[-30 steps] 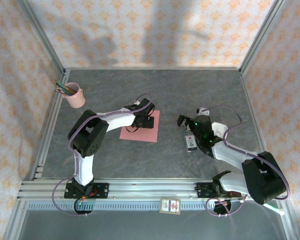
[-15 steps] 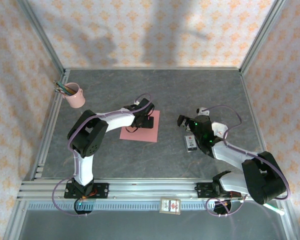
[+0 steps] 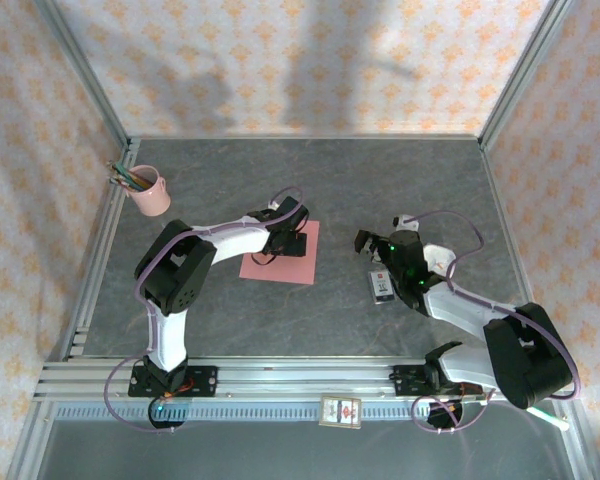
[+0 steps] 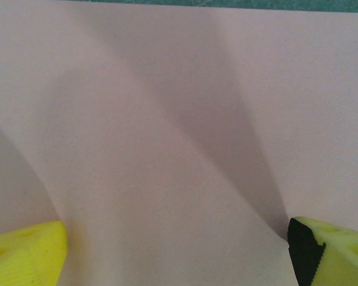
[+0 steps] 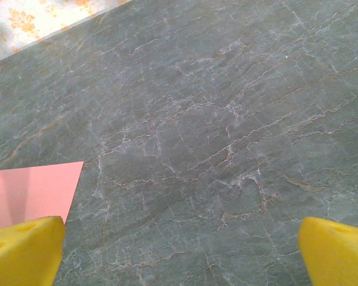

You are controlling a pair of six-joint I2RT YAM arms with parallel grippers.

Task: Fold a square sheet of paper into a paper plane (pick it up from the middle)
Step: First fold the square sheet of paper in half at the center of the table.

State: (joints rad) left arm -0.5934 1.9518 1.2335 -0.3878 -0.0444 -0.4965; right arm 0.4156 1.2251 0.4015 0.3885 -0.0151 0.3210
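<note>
The square sheet of paper lies flat on the dark stone table, left of centre, salmon-pink and unfolded. My left gripper is lowered onto its middle. In the left wrist view the paper is right under the camera, and the left gripper is open, its yellow fingertips wide apart and resting at the sheet's surface. My right gripper hovers to the right of the sheet, open over bare table. In the right wrist view a corner of the paper shows by the left finger of the right gripper.
A small white-and-black box lies under the right arm's wrist. A pink pencil cup stands at the far left by the frame rail. Patterned walls close in the table on three sides.
</note>
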